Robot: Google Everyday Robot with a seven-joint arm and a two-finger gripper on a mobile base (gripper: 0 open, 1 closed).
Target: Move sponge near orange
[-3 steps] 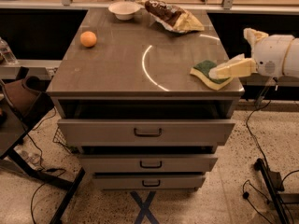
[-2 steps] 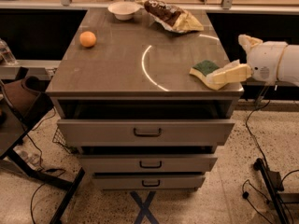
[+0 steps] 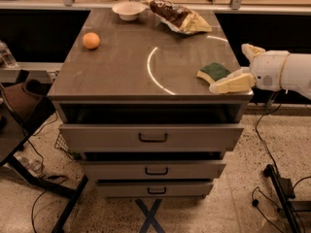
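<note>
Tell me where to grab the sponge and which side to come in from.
Grip the sponge across its middle, fingers on the pale foam sides below the green top. It lies flat near the right front corner of the cabinet top, so coming from the right looks best. The gripper hovers there, open, one finger beside the sponge's front edge. The orange sits far left.

1 sponge | 1 orange | 1 white bowl | 1 snack bag | 1 cabinet | 3 drawers, count 'em | 1 gripper, sitting mid-right of the frame
</note>
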